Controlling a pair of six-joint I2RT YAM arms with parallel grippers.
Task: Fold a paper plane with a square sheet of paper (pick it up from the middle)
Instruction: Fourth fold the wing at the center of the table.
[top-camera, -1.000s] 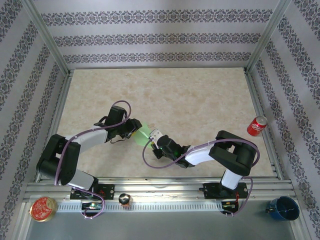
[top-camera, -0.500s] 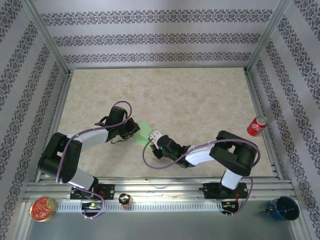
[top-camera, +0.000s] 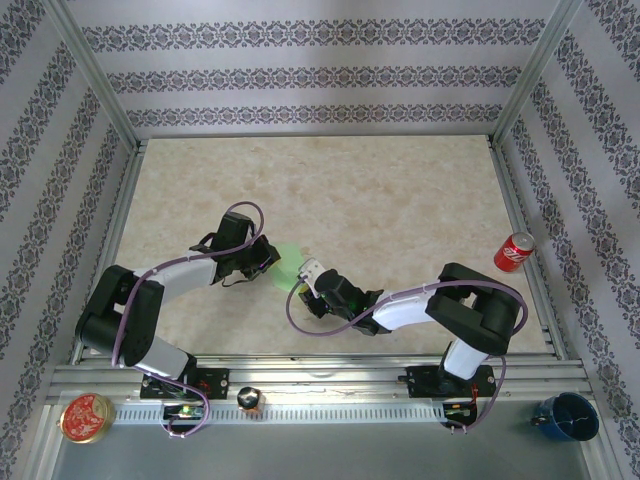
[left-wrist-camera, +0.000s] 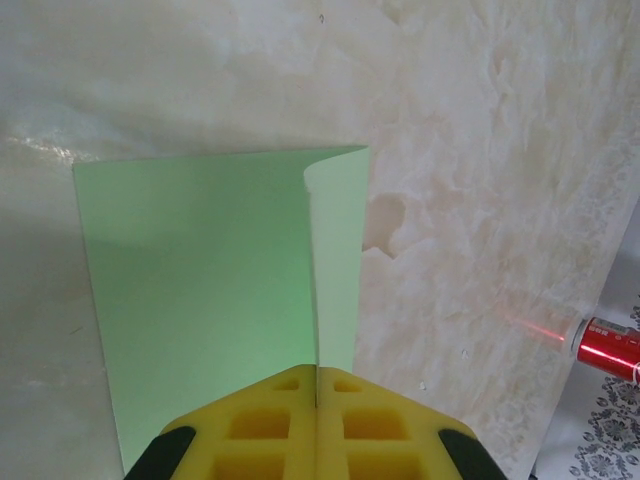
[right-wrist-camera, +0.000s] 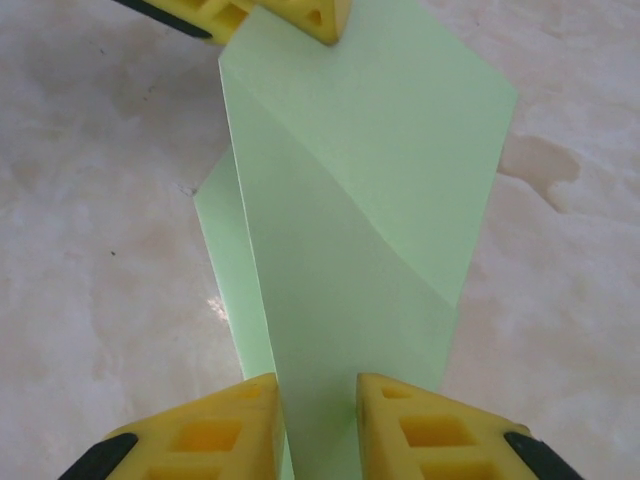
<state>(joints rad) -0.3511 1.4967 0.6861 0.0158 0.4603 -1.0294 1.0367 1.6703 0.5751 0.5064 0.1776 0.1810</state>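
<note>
right hand (right-wrist-camera: 318, 400): pads apart, square sheet of paper (right-wrist-camera: 370, 180) passing loosely between them | paper: partly folded, over the middle of the bench (top-camera: 400, 190), between both hands | left hand (left-wrist-camera: 317, 385): pads clamped together on the paper's edge | red can (top-camera: 515, 251): far right, well apart

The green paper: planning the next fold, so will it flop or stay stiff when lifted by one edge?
Probably floppy: the green paper curls at its free flap. Likely very light, since the left gripper pinches just one edge.
</note>
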